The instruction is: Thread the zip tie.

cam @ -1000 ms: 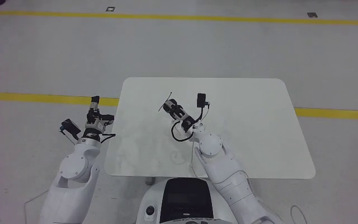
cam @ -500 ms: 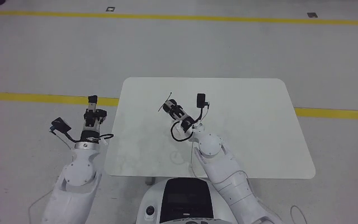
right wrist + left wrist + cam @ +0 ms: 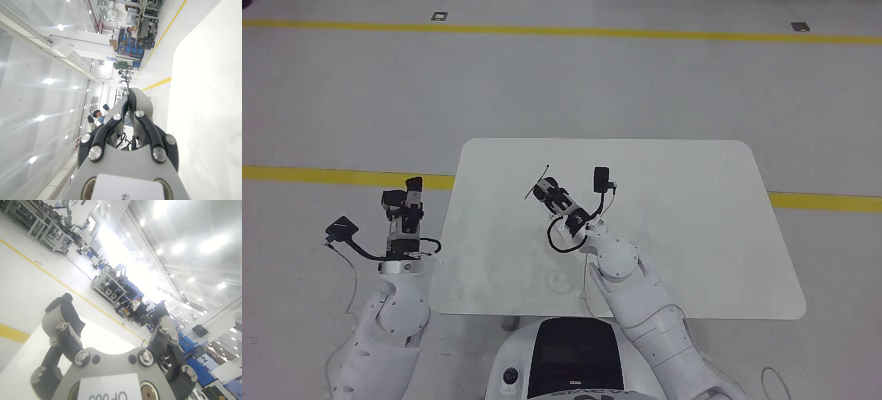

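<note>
A thin black zip tie [image 3: 539, 178] is pinched in my right gripper [image 3: 543, 187], which is shut on it above the left-middle of the white table [image 3: 692, 220]. In the right wrist view the zip tie [image 3: 125, 81] sticks out past the closed fingertips [image 3: 132, 98] and curves away, its far end free in the air. My left gripper [image 3: 403, 194] hangs just off the table's left edge, over the floor. It is open, and in the left wrist view nothing lies between its fingers [image 3: 65, 311].
The white table [image 3: 98, 338] has rounded corners, with its left edge close to my left gripper. A yellow floor line [image 3: 322, 176] runs behind it. Racks and workbenches stand far off in the room.
My left wrist has turned and drawn slightly back and left beside the table, with its gripper still open. The right arm and the zip tie have not moved.
</note>
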Available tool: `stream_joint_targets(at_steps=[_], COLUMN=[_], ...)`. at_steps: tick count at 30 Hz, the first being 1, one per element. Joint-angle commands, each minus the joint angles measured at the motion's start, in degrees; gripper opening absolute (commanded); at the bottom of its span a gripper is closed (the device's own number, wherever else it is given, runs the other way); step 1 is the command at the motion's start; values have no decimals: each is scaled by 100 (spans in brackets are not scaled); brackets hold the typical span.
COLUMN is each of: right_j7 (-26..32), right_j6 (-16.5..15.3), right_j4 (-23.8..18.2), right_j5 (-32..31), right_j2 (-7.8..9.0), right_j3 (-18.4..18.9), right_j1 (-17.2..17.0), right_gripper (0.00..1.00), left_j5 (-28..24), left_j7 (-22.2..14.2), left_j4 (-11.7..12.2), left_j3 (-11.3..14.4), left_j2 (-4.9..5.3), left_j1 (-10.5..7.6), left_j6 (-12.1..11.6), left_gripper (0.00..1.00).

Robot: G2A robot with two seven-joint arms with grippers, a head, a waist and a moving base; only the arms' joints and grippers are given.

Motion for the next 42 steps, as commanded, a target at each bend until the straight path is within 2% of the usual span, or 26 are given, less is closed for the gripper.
stream_joint_targets(at_steps=[1,3,4,6,8,9,10,33,34,38,41,42], right_j7=[0,0,0,0,0,0,0,0,0,-80,-177,-214], right_j6=[0,0,0,0,0,0,0,0,0,48,196,267], right_j4=[0,0,0,0,0,0,0,0,0,-107,-197,-236], right_j5=[0,0,0,0,0,0,0,0,0,15,27,36], right_j2=[0,0,0,0,0,0,0,0,0,18,34,39], right_j3=[0,0,0,0,0,0,0,0,0,-7,-2,-4], right_j1=[0,0,0,0,0,0,0,0,0,-75,-121,-136], right_gripper=[0,0,0,0,0,0,0,0,0,0,0,0], left_j5=[441,1113,1630,2724,3771,3908,3941,3941,4025,5516,6620,6688], left_j7=[56,284,431,918,1391,1547,1633,1633,1622,2080,2367,2504], left_j4=[-1,25,62,189,446,549,626,626,622,687,827,927], left_j3=[-16,9,2,82,200,257,278,278,257,184,191,249], left_j2=[5,4,10,4,-2,-15,-25,-25,-22,12,25,56], left_j1=[-34,-43,-54,-108,-200,-249,-292,-292,-312,-309,-322,-340], left_j6=[42,124,261,682,1110,1213,1287,1287,1345,2077,2803,3124], left_gripper=[100,100,100,100,100,100,100,100,100,100,100,100])
